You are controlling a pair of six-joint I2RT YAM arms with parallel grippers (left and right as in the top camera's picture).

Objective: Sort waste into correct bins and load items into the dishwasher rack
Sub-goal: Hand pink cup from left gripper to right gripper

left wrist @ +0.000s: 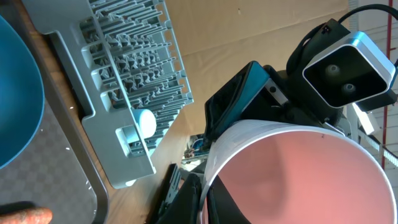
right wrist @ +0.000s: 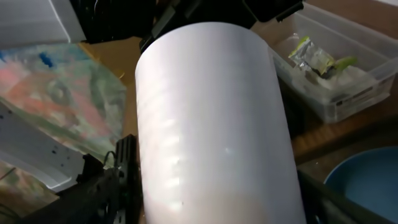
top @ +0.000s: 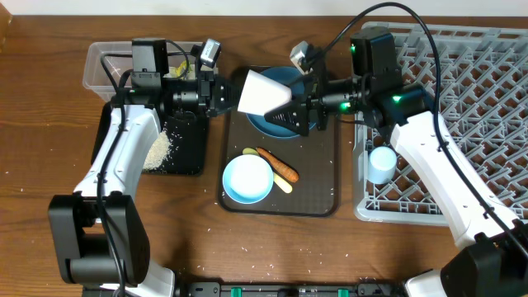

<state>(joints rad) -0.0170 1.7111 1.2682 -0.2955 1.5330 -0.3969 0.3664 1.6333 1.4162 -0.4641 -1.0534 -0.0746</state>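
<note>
The pink-and-white cup (top: pixel 262 91) is held on its side in the air, above the blue plate (top: pixel 285 78) on the dark brown tray (top: pixel 318 177). Its rim is pinched by the closed left gripper (top: pixel 232 92). Its white body is flanked by the widely spread jaws of the right gripper (top: pixel 301 111); whether they press on it cannot be told.

- Robotics lab bench: a left arm (top: pixel 124 153) and right arm (top: pixel 433 153) with wrist cameras (top: pixel 210 51) share a wooden table (top: pixel 41 124).
- Staged kitchenware: grey dishwasher rack (top: pixel 470 99), brown tray (top: pixel 318 177).
</note>
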